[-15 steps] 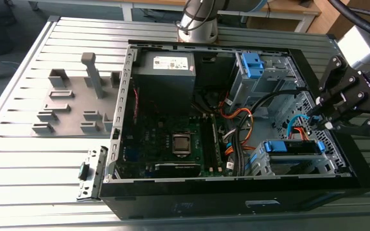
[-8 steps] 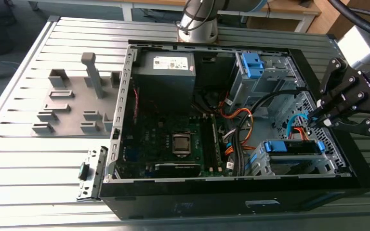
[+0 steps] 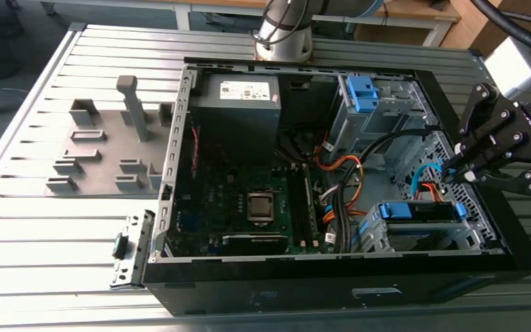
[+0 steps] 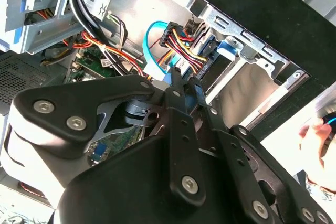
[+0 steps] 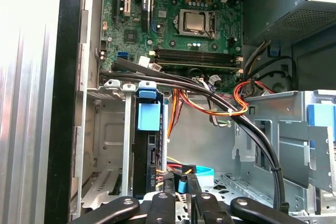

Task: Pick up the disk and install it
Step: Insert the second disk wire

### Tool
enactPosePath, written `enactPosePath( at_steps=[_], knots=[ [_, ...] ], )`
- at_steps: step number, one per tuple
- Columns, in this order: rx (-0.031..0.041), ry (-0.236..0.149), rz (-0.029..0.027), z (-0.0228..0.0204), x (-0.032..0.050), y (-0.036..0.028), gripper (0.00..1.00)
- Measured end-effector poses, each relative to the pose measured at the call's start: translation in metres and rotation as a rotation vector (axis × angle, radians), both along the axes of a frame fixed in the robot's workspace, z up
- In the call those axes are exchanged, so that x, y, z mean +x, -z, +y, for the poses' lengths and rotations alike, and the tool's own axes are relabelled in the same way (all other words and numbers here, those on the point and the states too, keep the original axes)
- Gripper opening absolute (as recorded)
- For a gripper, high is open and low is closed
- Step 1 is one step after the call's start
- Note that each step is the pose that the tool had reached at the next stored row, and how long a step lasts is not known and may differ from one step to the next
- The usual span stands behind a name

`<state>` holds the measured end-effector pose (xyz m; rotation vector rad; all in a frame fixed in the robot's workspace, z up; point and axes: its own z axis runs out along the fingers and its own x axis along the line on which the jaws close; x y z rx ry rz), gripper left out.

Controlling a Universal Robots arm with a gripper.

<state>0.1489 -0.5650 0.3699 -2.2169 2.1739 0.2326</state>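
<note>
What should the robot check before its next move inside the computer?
1. Computer case open: ok.
2. Disk sitting in its bay: ok; pushed fully home: cannot tell.
3. Pincer close to the disk's bay: ok.
4. Blue cable clear of the pincer: not ok, the pincer holds its end.
5. Person's hand well away: not ok, it is near the case's edge.

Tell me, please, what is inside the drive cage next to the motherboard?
The disk sits in the drive cage, blue carrier tab toward the motherboard, cables plugged at its other end. Its flat faces are hidden by the cage walls.
</note>
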Motion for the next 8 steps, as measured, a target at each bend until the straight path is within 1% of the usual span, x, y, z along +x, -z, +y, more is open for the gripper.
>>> enactPosePath(
  at_steps=[5,7,8],
  knots=[
    [-0.0002,0.000,0.0000,0.0000,0.0000,0.0000,0.21],
    [-0.0002,0.000,0.0000,0.0000,0.0000,0.0000,0.22],
    [-0.0003,0.000,0.0000,0.0000,0.0000,0.0000,0.28]
  ],
)
